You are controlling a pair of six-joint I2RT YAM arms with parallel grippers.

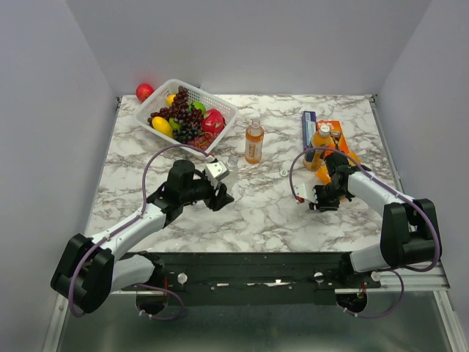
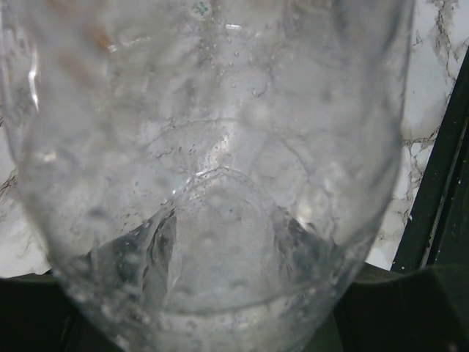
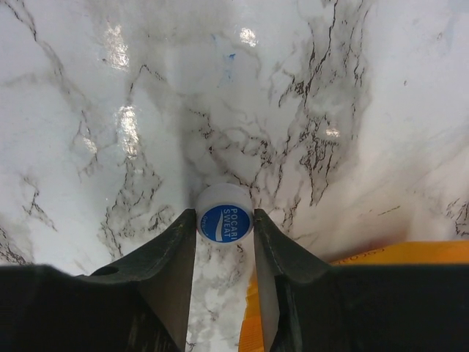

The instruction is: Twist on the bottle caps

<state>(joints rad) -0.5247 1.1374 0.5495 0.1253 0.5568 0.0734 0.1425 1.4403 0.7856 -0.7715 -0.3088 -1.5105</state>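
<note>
Blue-topped and white-walled, the cap (image 3: 224, 222) sits flat on the marble surface (image 3: 102, 103), face up, right between the tips of the right jaws, which are closing on it from both sides. Across the surface, the left jaws are clamped on the clear bottle (image 2: 220, 183), which fills that wrist view; I cannot tell its tilt. Cap and bottle are well apart, with the bottle to the cap's left, so the right arm likely has to carry the cap leftward to the bottle's mouth.
</note>
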